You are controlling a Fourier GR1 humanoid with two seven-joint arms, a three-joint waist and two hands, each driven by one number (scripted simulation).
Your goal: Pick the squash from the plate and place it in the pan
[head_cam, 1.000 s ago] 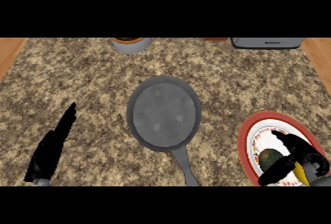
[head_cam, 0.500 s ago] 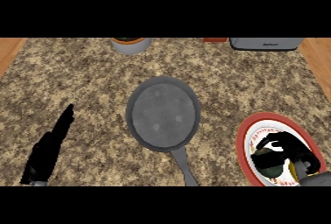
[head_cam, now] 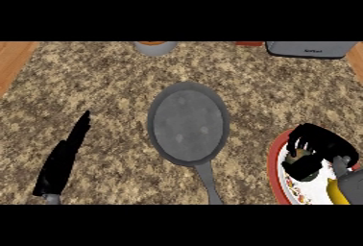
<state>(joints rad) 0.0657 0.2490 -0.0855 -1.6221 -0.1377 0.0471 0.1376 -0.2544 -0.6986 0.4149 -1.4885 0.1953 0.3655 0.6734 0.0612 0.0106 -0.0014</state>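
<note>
The squash lies on the round red-rimmed plate under the right hand, whose black fingers curl round it. Left of them sits the grey oval pan on the speckled stone surface. The left hand rests straight-fingered.

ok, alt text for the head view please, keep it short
The right hand curls over the squash on a red-rimmed plate at the lower right of a speckled counter. A grey pan with nothing in it sits mid-counter, handle toward the robot. The left hand rests open at the lower left.
</note>
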